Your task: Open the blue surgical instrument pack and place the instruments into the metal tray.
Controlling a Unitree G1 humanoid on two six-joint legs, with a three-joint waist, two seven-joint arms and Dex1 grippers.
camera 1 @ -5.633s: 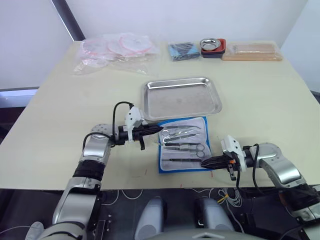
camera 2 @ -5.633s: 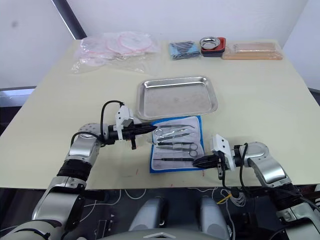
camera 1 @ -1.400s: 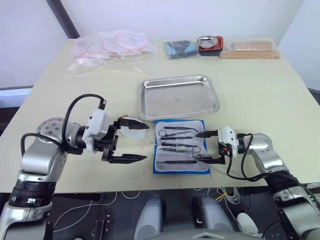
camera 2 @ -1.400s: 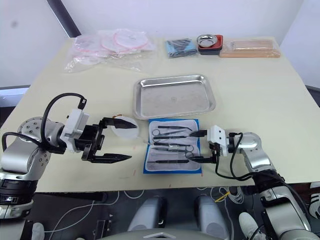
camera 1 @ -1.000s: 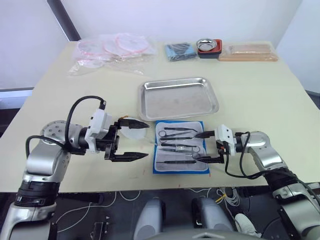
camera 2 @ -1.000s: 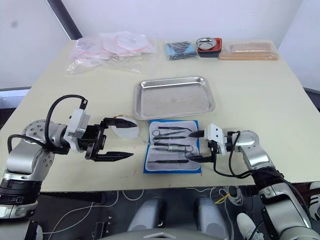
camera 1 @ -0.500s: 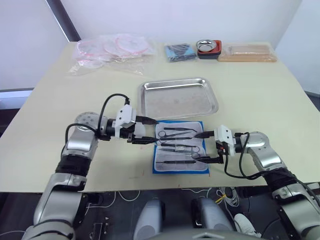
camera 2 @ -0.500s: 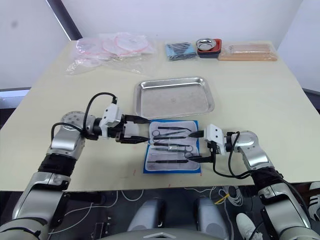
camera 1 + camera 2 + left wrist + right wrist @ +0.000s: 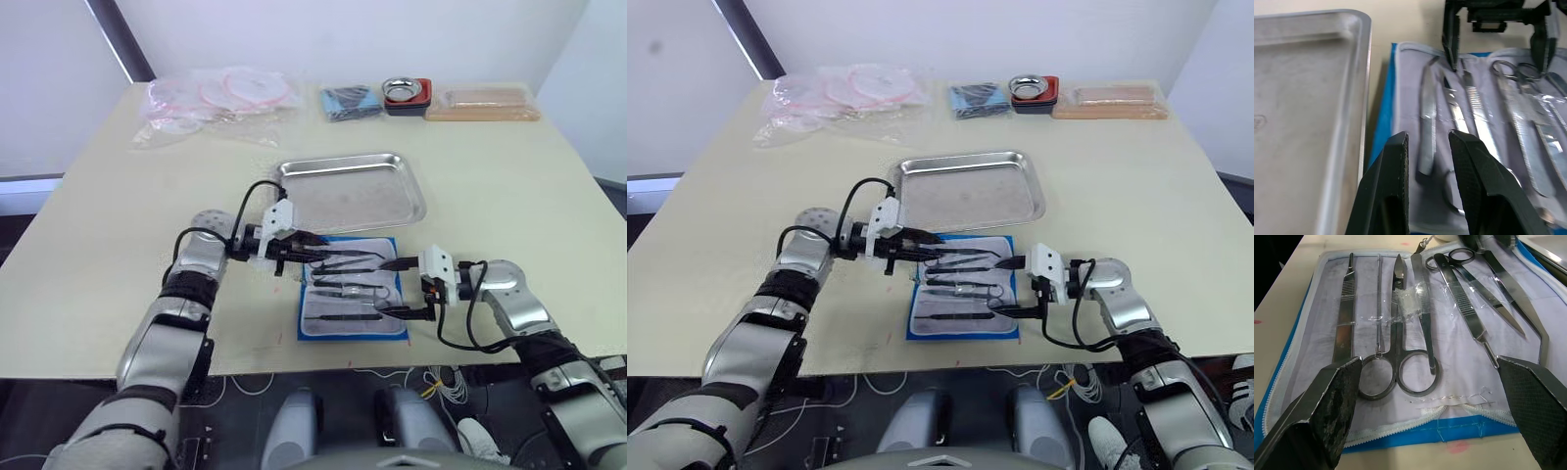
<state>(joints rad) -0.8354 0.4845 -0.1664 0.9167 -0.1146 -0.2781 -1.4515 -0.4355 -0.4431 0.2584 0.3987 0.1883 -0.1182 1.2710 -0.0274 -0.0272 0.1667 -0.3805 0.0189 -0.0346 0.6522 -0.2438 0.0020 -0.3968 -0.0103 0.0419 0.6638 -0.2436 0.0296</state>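
Two claws sit at the open pack (image 9: 353, 286) beside the empty tray (image 9: 351, 189). My left claw (image 9: 312, 253) moved in, nearly pinched, over the tools (image 9: 345, 273). Right claw (image 9: 390, 287) waits spread wide.

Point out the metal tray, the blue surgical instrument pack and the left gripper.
metal tray (image 9: 353, 192), left eye view, bare floor.
blue surgical instrument pack (image 9: 353, 327), left eye view, grey lining near its front edge.
left gripper (image 9: 1427, 156), left wrist view, between its fingertips.

no readable text, labels or numbers
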